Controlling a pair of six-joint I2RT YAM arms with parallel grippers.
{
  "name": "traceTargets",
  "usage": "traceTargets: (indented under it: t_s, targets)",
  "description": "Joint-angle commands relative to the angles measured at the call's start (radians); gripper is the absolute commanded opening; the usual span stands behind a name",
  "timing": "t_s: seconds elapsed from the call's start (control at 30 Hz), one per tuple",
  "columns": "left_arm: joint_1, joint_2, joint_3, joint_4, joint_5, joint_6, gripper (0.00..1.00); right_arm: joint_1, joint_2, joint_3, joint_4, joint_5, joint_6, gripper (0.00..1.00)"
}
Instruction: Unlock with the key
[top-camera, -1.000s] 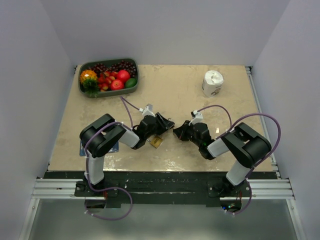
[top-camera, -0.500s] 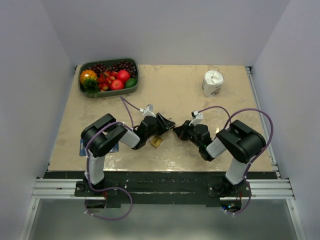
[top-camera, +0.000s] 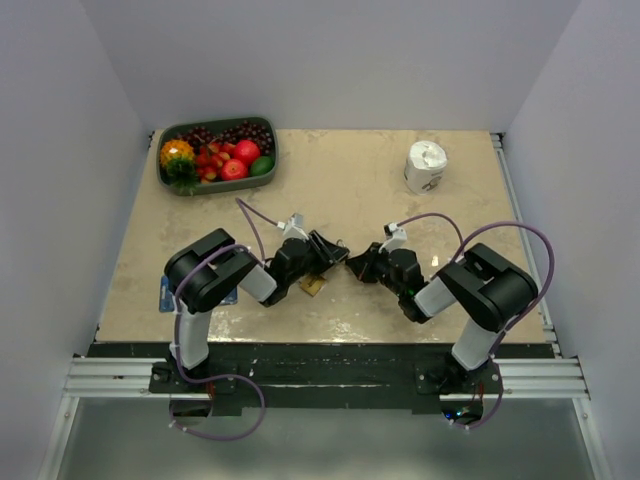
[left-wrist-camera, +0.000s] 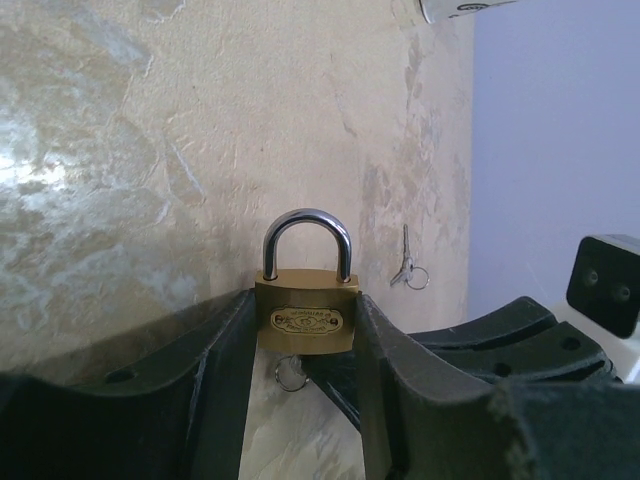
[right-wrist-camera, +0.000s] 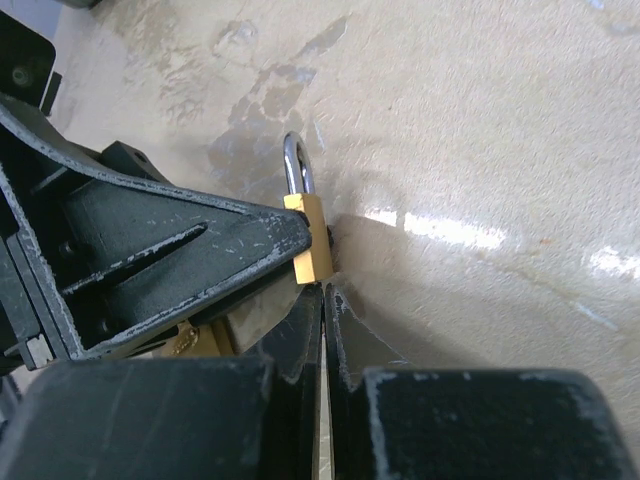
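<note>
In the left wrist view my left gripper (left-wrist-camera: 305, 300) is shut on a brass padlock (left-wrist-camera: 305, 322), one finger against each side, with the steel shackle (left-wrist-camera: 307, 235) pointing away. My right gripper (right-wrist-camera: 325, 292) is shut, its tips pressed against the underside of that padlock (right-wrist-camera: 313, 250). A small wire ring (left-wrist-camera: 290, 375) hangs beside those tips; the key's blade is hidden between them. Another small silvery key (left-wrist-camera: 404, 266) lies loose on the table beyond. From above, the two grippers (top-camera: 326, 252) (top-camera: 352, 264) meet tip to tip at mid-table.
A second brass padlock (top-camera: 313, 285) lies on the table under the left gripper. A green tray (top-camera: 272, 150) of fruit stands at the back left, a white paper roll (top-camera: 425, 166) at the back right. A blue object (top-camera: 165, 296) sits by the left arm's base.
Both grippers have barely moved, still tip to tip. The right arm's elbow has moved a little. Both grips are unchanged.
</note>
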Motion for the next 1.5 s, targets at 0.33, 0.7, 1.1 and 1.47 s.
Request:
traceTargets:
  t_s: [0.33,0.7,1.1,1.47]
  targets:
    - [-0.054,0.016,-0.112,0.195,0.204,0.045,0.00,-0.071,-0.005,-0.031,0.116,0.016,0.221,0.00]
    - [-0.052,0.026,-0.123,0.258,0.233,0.054,0.00,-0.147,0.072,-0.069,0.217,-0.048,0.319,0.00]
    - [-0.052,0.042,-0.114,0.272,0.262,0.060,0.00,-0.182,0.147,-0.072,0.289,-0.097,0.372,0.00]
    - [-0.052,0.056,-0.117,0.350,0.324,0.088,0.00,-0.197,0.170,-0.072,0.278,-0.117,0.445,0.00]
